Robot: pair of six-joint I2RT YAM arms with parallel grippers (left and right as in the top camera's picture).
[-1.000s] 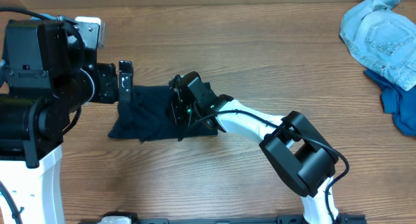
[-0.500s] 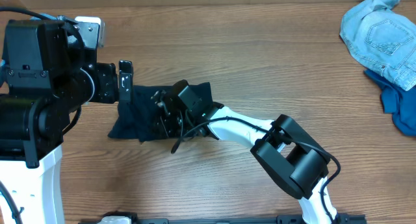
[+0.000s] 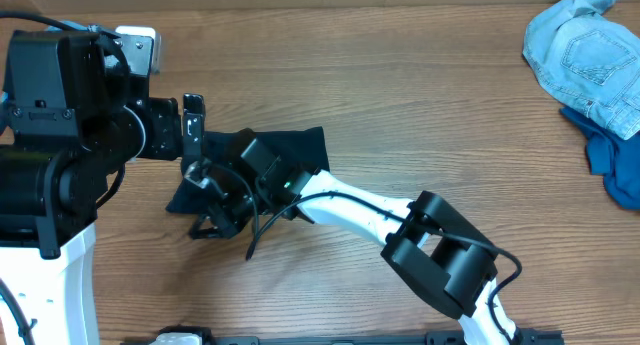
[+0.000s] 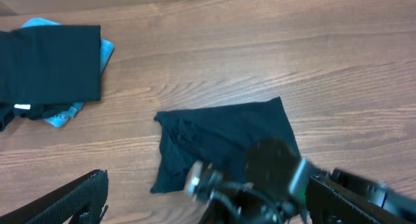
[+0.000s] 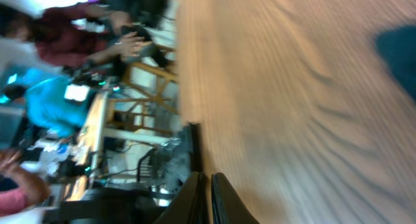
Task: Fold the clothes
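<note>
Clothes lay in three places on the table (image 3: pixel 420 95). A dark shirt (image 3: pixel 285 150) was just in front of the left arm (image 3: pixel 60 135), already brought in to a small, roughly square packet, but its edges were uneven and its lower left corner was wrinkled, so I judged this fold as not finished. In the left wrist view a black stack (image 4: pixel 52 62) lay neatly squared over a light blue piece (image 4: pixel 107 50), which looked like finished work (the overhead camera did not show it; perhaps the left arm covered it). Far to the right, a pale denim piece (image 3: pixel 585 50) and a blue piece (image 3: pixel 610 165) lay crumpled and touching each other, not yet folded, so a good part of the task seemed to be left. The right gripper (image 3: pixel 210 217) was raised a little above the table near the shirt's lower left corner; its fingers were almost together, and in its own blurred view no cloth showed between them. The left gripper (image 3: pixel 192 132) stood high above the table with its fingers wide apart, holding nothing. For moving, there was wide bare wood between the shirt and the pale denim piece, and also behind the shirt. The tight place was on the left, where both grippers and the big left arm were near one another. The pale denim piece lay at the right border of the overhead view, near the far edge of the table.
</note>
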